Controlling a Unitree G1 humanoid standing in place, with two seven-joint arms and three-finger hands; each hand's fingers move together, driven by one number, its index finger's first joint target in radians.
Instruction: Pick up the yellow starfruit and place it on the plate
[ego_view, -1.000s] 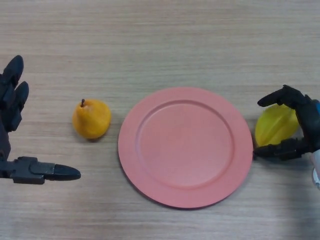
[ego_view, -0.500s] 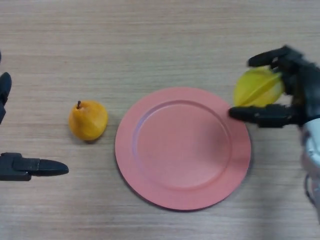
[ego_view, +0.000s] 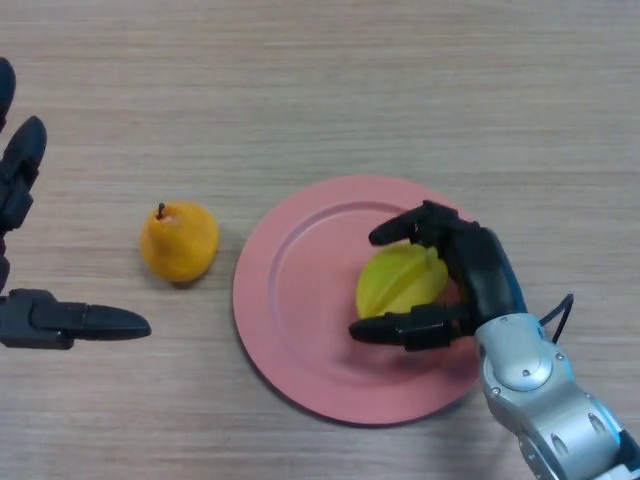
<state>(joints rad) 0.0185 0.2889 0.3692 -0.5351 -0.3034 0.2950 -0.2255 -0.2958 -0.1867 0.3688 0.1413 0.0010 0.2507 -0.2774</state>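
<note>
Yellow starfruit now over plate, right hand gripping.

You've got a light wood-grain bench, pale tan with fine horizontal streaks. Plate is flat salmon pink, no pattern. Starfruit reads lemon yellow with slightly greenish ridges. Pear is deeper orange-yellow with a dark brown stem. Both hands are black: right hand on a silver-grey wrist with a blue band, left hand all black.
</note>
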